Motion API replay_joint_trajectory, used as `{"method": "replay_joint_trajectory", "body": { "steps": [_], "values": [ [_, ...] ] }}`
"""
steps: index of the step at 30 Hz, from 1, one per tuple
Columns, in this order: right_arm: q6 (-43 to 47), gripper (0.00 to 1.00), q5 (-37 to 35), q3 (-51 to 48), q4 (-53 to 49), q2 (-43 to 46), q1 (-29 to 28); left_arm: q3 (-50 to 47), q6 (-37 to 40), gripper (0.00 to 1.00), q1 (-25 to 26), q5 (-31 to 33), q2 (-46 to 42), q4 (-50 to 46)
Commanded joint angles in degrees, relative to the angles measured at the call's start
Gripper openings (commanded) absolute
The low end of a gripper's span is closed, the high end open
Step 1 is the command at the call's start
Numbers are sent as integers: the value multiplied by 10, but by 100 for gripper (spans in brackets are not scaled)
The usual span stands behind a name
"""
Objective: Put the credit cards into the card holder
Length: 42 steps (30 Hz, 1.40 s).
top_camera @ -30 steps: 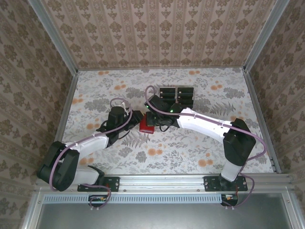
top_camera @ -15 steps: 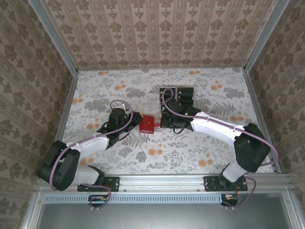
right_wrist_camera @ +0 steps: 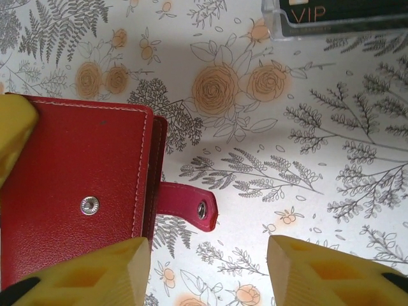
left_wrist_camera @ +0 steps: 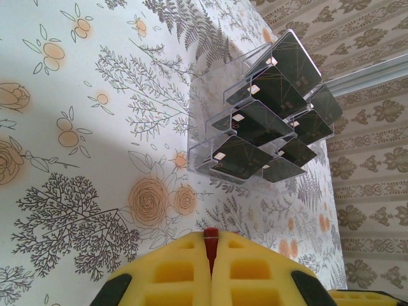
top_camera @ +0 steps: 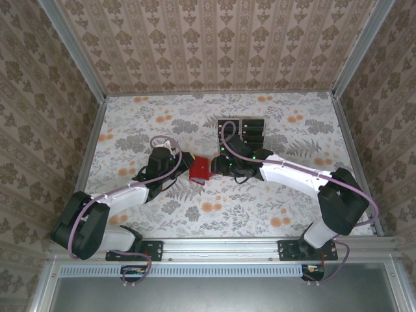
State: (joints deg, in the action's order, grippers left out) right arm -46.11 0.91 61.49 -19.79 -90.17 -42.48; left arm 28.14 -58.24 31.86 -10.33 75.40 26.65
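Floral table [top_camera: 130, 123]; card holder [top_camera: 199, 169] near clear rack [left_wrist_camera: 207, 95].

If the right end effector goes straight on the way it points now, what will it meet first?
Probably the red wallet: its snap strap lies just ahead of the open right end effector, though depth is unclear.

"VIP" in pale gold capitals on black credit card [right_wrist_camera: 357, 11], right wrist view, top edge; finer line beneath unreadable. Left wrist view: credit cards [left_wrist_camera: 261, 121] carry pale marks, illegible.
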Motion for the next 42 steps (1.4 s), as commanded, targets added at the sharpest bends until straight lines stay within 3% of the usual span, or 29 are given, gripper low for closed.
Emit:
{"method": "replay_joint_trajectory", "body": {
  "steps": [1,10,23,26,29,31,34,35,36,38,39,42],
  "values": [
    [-13,54,18,-13,17,-10,2,-5,14,0,5,7,-2,24],
    [-37,43,66,-41,72,-32,22,-2,11,0,6,8,-15,21],
    [-55,36,110,-41,123,-82,34,5,8,0,12,10,-17,19],
    [-58,27,120,-39,133,-91,36,7,9,0,14,12,-17,17],
    [-61,7,133,-46,145,-88,39,8,10,0,14,12,-17,15],
    [-61,0,134,-51,146,-79,41,6,12,0,15,14,-17,13],
    [-53,0,128,-57,138,-57,44,2,23,0,15,25,-16,-6],
    [-49,0,126,-57,132,-52,45,-1,31,5,14,32,-15,-15],
    [-46,0,126,-55,128,-46,45,-4,37,17,13,35,-15,-24],
    [-36,0,127,-49,116,-35,45,-10,56,50,6,40,-15,-50],
    [-32,0,128,-46,111,-32,45,-10,64,59,4,47,-17,-67],
    [-22,0,133,-34,98,-24,45,-13,90,70,-2,59,-27,-110]
  ]
}}
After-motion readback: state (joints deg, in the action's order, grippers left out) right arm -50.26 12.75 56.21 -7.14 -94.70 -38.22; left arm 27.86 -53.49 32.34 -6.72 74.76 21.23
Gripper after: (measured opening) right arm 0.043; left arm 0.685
